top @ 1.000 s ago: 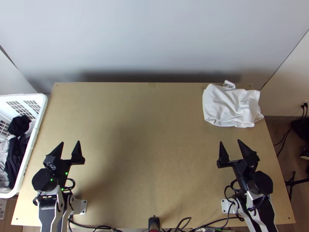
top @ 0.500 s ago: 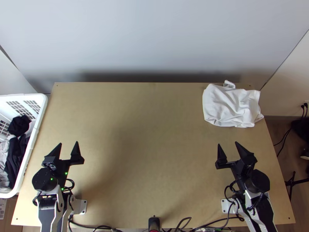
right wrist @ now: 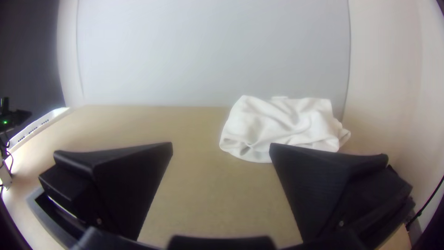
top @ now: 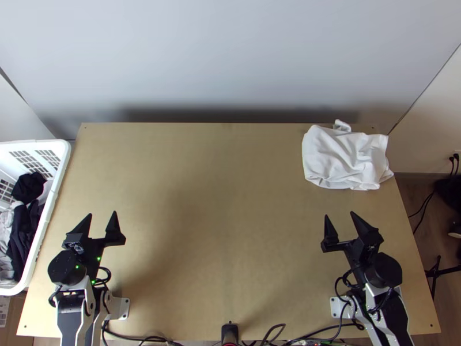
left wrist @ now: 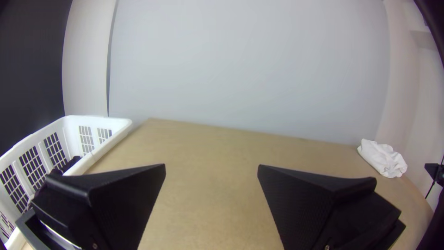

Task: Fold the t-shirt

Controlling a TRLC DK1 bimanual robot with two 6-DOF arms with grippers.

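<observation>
Top view, and it's one white t-shirt point(top: 344, 158), bunched at the far right corner of the one surface point(top: 225, 230)! Nearer me, apart from the cloth, stands my right gripper point(top: 340, 214), two fingers spread wide, nothing between them. Across the surface, my left gripper point(top: 102, 214) matches it: two fingers wide apart, holding nothing. Out at the left edge, one white basket point(top: 52, 206), dark and pale cloths point(top: 22, 230) heaped inside, too tangled for me to count!
</observation>
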